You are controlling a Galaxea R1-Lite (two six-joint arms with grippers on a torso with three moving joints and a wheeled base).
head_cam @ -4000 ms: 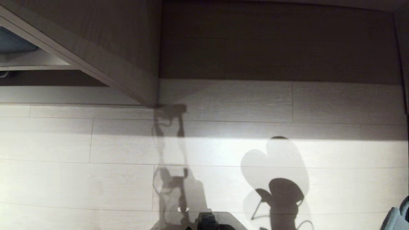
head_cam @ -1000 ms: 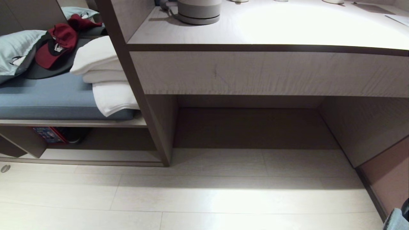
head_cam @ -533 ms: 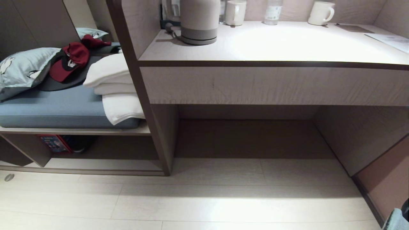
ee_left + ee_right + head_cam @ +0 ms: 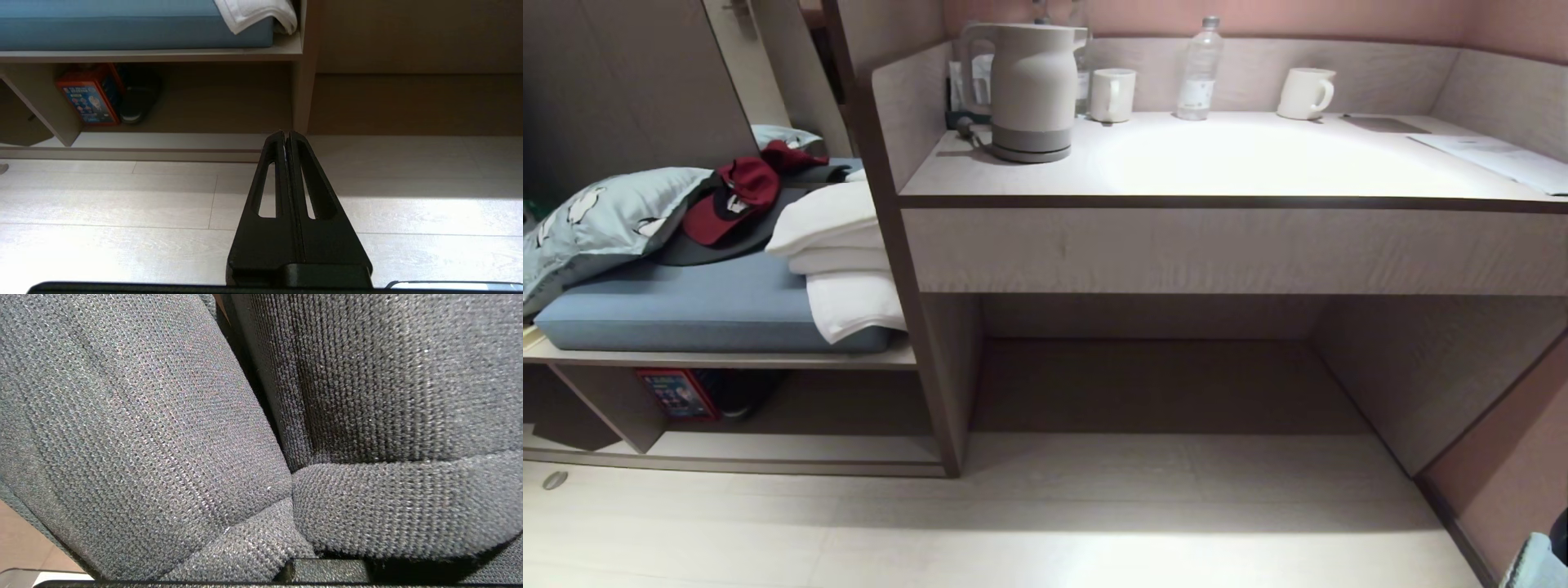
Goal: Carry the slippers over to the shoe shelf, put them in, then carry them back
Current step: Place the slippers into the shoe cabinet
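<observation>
**Slippers fill the right wrist view; shoe shelf lies low on the left**

The slippers [image 4: 261,428] fill the right wrist view: 2 panels of dark grey knitted fabric pressed side by side, with a thick hem running across close to the lens. The right gripper's fingers are hidden behind the fabric; they are fully closed, and the slippers hang right against that wrist, which points to a grip on them. In the head view only a grey-blue scrap [image 4: 1539,563] shows at the lower right corner, too small to name.

The left gripper [image 4: 286,136] hangs above the pale plank floor [image 4: 122,204], its 2 black fingers pressed together and holding nothing. It points toward the shoe shelf [image 4: 768,457], a low cubby with a pale base board and an upright divider panel [image 4: 605,404], set under a blue cushion [image 4: 686,310]. Inside the cubby stand a red box [image 4: 678,394] and, just beside it, a shiny black shoe [image 4: 137,100].

On the cushion lie folded white towels [image 4: 837,245], a red cap [image 4: 731,200] and a pale pillow [image 4: 596,224]. To the right, the bench [image 4: 1225,245] carries a kettle [image 4: 1029,90], 2 mugs [image 4: 1112,94] [image 4: 1305,92], a water bottle [image 4: 1199,69] and a sheet of paper [image 4: 1494,155]. Beneath it is a taller dark recess [image 4: 1168,384].
</observation>
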